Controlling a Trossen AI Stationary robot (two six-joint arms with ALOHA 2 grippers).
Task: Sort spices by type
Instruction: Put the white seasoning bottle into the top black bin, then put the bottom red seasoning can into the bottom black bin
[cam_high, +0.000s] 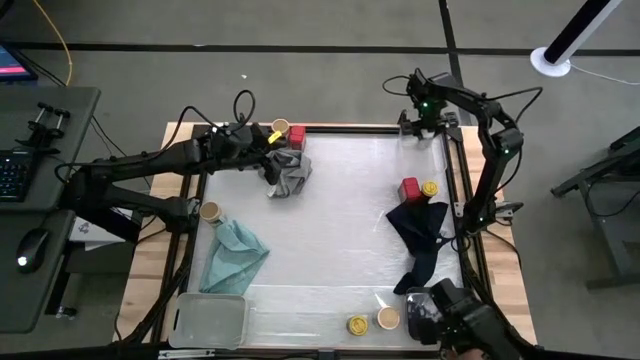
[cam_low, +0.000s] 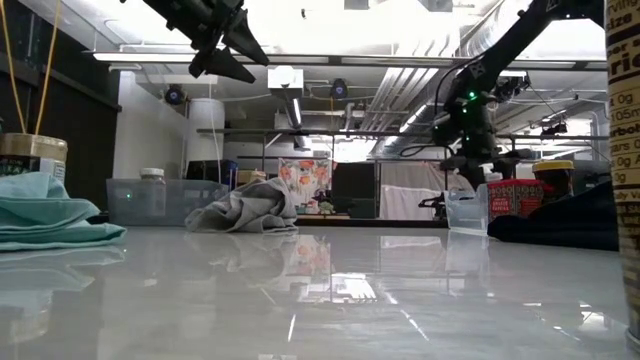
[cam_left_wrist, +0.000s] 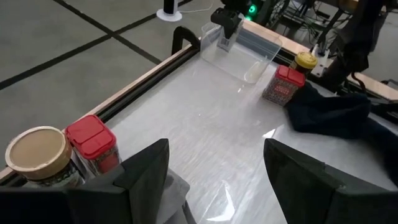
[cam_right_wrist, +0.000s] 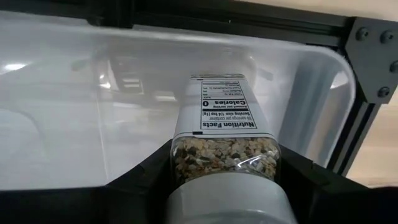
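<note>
Fingers grip a clear, white-capped spice jar.

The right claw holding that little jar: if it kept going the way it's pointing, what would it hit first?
Most likely the clear tray. The right claw is shut on a white-lidded jar whose far end already reaches over the tray's rim, so the jar would probably meet the tray's inside first. Depth is hard to judge.
</note>
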